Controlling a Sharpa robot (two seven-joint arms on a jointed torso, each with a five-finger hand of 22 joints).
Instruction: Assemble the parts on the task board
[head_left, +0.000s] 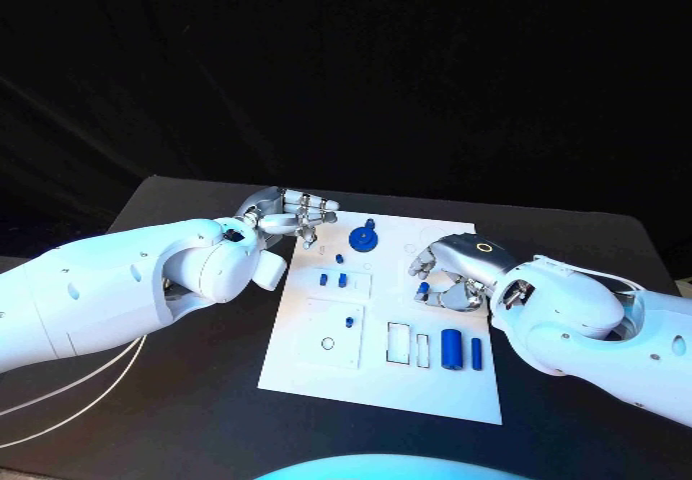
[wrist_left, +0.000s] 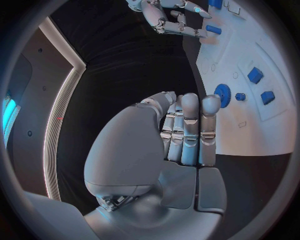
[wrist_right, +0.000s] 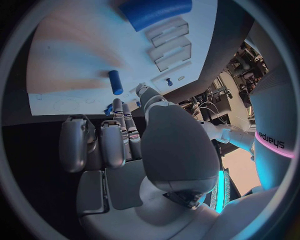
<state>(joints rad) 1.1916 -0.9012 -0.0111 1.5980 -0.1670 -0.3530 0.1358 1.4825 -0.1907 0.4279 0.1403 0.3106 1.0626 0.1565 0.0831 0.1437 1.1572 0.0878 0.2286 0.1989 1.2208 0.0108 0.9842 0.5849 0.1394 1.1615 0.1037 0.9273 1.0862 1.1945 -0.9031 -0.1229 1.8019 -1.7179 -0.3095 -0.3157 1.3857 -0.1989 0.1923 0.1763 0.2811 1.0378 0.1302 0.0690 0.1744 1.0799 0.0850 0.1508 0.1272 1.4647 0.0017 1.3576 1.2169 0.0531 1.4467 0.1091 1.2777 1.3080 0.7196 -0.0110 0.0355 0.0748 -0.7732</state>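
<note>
Board (head_left: 378, 385) at frame centre on bench (head_left: 173, 420). Left hand (head_left: 289, 214) at upper left, fingers extended, holding nothing, ready beside gear (head_left: 364, 239). Right hand (head_left: 450, 272) curled over peg (head_left: 423, 291); grip indeterminate.

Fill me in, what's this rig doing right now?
Board assembly, mid-run. The right robot hand sits over the board, fingers curled near a small blue peg; a grip can't be confirmed. The left robot hand hovers at the board's far left corner, holding nothing, next to the blue gear. Two blue cylinders lie loose beside empty slots.
</note>
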